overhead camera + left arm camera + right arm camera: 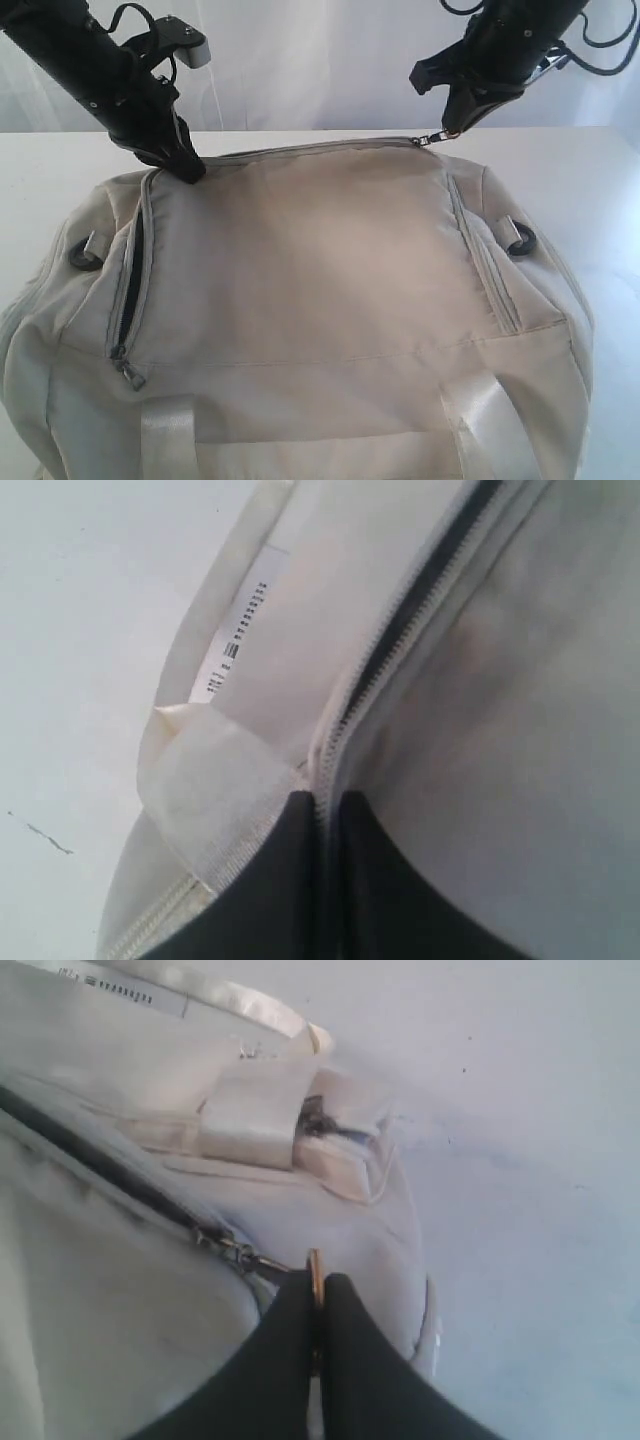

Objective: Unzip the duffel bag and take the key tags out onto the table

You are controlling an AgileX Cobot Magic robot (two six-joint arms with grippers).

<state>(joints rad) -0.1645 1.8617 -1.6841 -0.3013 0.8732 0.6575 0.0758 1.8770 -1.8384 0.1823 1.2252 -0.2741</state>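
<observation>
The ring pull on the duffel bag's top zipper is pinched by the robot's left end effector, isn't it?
Not quite. It is the right end effector that pinches the ring pull, as the right wrist view shows: the metal ring sits between its two dark fingers. The left end effector is closed on the duffel bag fabric at the opposite end.

White table [300, 142] — duffel bag [300, 300] on it.

Matt cream cloth duffel bag [300, 250], glossy satin handles [490, 420], seemingly metal ring pull [315, 1272], smooth white table [600, 175].
</observation>
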